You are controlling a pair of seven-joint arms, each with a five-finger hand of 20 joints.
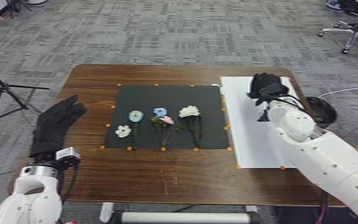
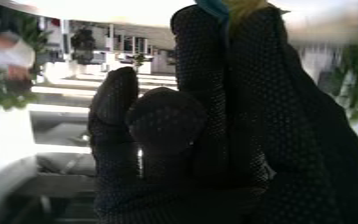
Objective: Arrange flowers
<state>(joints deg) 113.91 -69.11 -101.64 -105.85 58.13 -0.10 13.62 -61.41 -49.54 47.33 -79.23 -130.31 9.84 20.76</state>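
"Where were the hands, nearest first?"

"The left hand (image 1: 58, 117) hovered over the left edge of the table (image 1: 202, 187), its fingers relaxed and uncurled. Just right of those fingers came the black mat (image 1: 153, 95) with the flowers: small white (image 1: 123, 131), pale blue (image 1: 135, 116), pink (image 1: 167, 120), blue (image 1: 160, 112), then the fuller white (image 1: 190, 111). Farther off, the right hand (image 1: 266, 84) was over the far part of the white sheet (image 1: 251, 145)."

"Was it gripping anything?"

"Its fingertips seemed to pinch a teal-and-yellow piece (image 2: 244, 7), perhaps a bloom; I couldn't tell which part."

"How was that best handled?"

"I judged it was starting to carry the piece to the mat. It wanted a light pinch, the stem brought down first, and a release only once it lay steady, so the petals weren't crushed."

"And room to move?"

"The sheet's bare part, nearer than the right fingers, gave them space. Leftward, the mat's flowers called for a lifted path. Beyond those fingertips the table's far edge was near, so a long push risked dropping the piece."
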